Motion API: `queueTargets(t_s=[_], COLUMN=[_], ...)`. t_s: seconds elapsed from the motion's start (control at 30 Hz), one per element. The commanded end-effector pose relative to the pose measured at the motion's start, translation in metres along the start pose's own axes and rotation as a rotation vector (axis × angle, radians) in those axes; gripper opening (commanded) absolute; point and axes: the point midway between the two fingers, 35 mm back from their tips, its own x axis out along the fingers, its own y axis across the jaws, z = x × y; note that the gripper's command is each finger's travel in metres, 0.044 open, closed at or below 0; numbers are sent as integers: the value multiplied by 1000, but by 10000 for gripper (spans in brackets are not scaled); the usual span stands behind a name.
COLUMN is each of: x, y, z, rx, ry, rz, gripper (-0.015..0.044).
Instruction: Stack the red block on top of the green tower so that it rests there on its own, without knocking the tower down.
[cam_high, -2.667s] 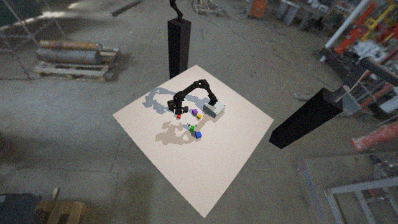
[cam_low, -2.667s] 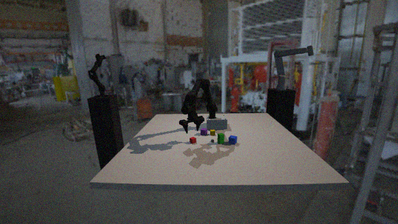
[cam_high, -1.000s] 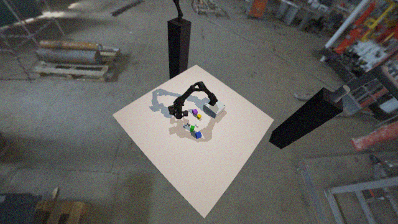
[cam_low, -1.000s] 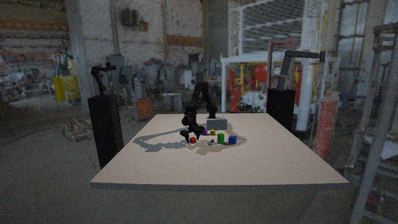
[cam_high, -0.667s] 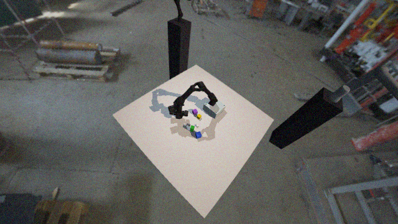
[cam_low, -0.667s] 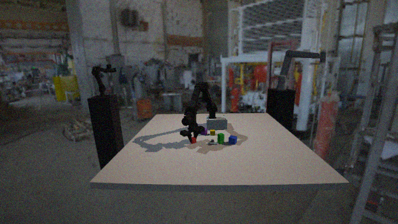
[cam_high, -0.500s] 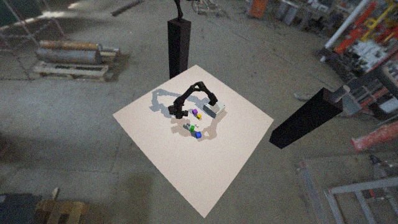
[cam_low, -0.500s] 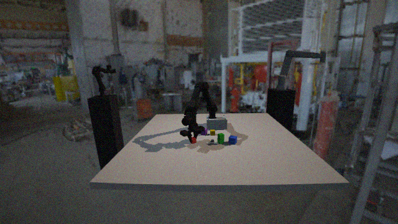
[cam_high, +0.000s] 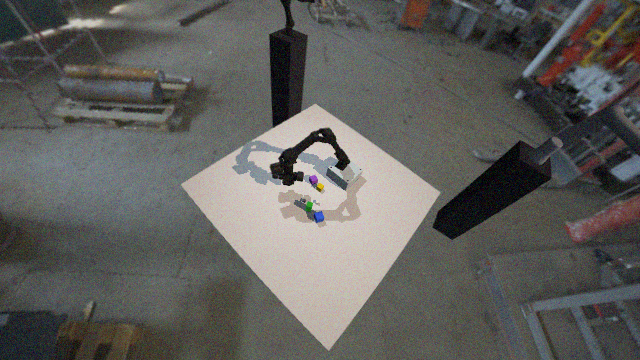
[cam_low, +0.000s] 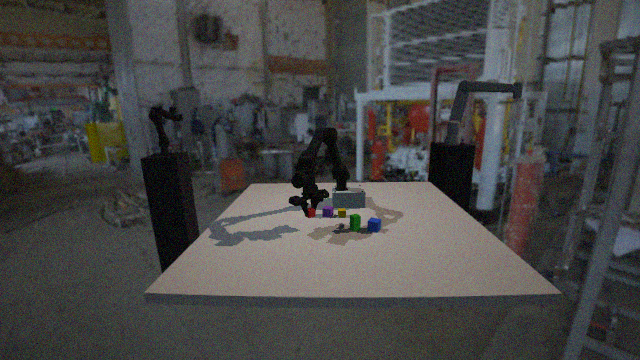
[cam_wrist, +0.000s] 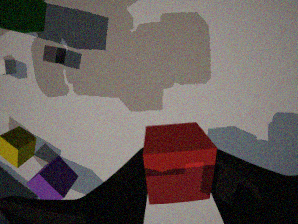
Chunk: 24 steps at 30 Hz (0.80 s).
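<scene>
We have the jaws clamped on the red block (cam_wrist: 180, 163) above the table (cam_low: 400, 260), left of the green tower (cam_low: 355, 222). The block looks small, rigid and light; gripping its flat opposite sides should hold.

The red block (cam_wrist: 178, 161) is held above the table, well apart from the upright green tower (cam_low: 355, 222).

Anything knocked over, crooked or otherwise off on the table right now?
Nothing stands out. The green tower stands upright, with the blue block beside it and the purple block and yellow block apart on the table. The gripper is shut squarely on the red block, clear of the table.
</scene>
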Motion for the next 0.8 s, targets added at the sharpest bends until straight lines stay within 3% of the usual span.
queueTargets(t_s=[0.0,0.23,0.5,0.77], x=[-21,-57,-58,-59], y=[-2,-2,1,32], z=[2,1,5,49], rx=[0,0,0,0], ry=[-8,-8,-8,-13], rz=[-9,-9,-9,-8], gripper=[0,0,0,0])
